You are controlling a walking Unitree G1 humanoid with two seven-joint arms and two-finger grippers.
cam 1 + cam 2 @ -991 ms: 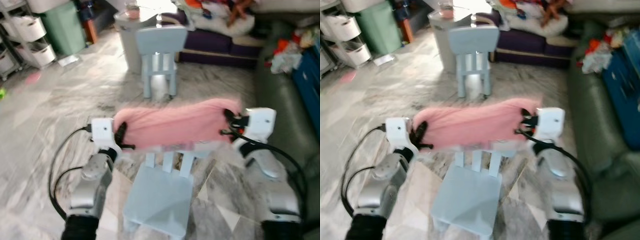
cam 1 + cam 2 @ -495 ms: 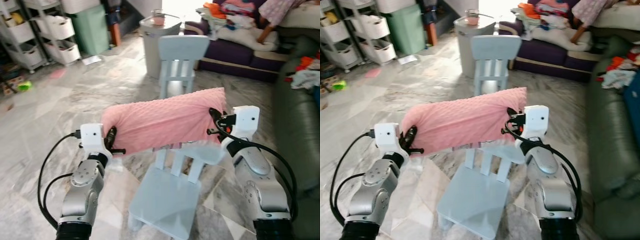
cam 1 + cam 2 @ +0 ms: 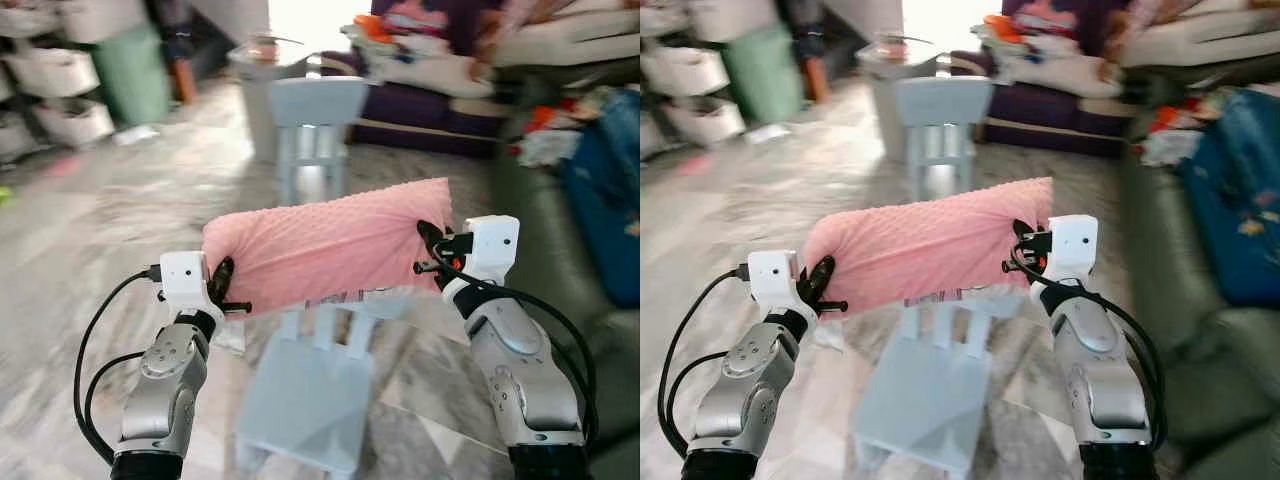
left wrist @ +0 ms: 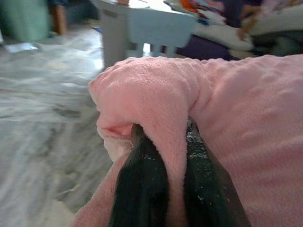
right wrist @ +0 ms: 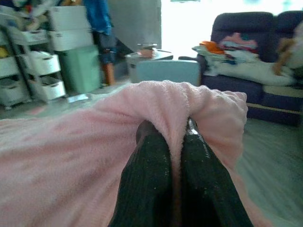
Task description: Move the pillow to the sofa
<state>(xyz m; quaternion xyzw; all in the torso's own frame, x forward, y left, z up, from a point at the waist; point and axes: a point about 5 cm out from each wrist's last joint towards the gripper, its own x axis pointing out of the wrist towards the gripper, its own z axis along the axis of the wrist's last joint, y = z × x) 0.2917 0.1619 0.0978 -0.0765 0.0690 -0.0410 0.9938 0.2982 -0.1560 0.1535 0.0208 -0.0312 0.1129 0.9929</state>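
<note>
The room is lit by daylight from a blown-out window (image 5: 187,19) at the back. The head views are smeared by motion blur across floor and furniture, while the pink pillow (image 3: 325,245) is rendered fairly sharp.

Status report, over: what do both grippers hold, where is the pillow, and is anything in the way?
Left gripper and right gripper shut on pink pillow, one at each end. Pillow held in air above light blue chair. Second chair stands ahead.
</note>
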